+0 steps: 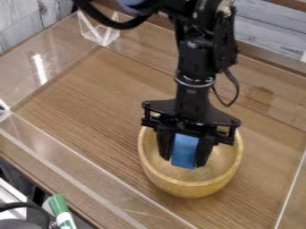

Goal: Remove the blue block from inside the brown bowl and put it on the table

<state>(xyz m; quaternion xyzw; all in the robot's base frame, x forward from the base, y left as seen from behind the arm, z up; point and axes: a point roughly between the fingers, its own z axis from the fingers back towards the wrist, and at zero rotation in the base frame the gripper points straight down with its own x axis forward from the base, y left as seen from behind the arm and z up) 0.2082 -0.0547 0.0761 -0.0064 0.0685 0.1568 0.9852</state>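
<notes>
1. The black end effector [187, 150] points straight down over the round light-brown wooden bowl [191, 166], its jaws clamped on the small bright-blue rectangular block [185, 150].
2. The block hangs upright between the fingers, its lower end inside the bowl's thick rim.
3. The bowl rests on the brown wood-grain surface [102, 98], near the low clear plastic walls [84, 175] at the front edge.
</notes>
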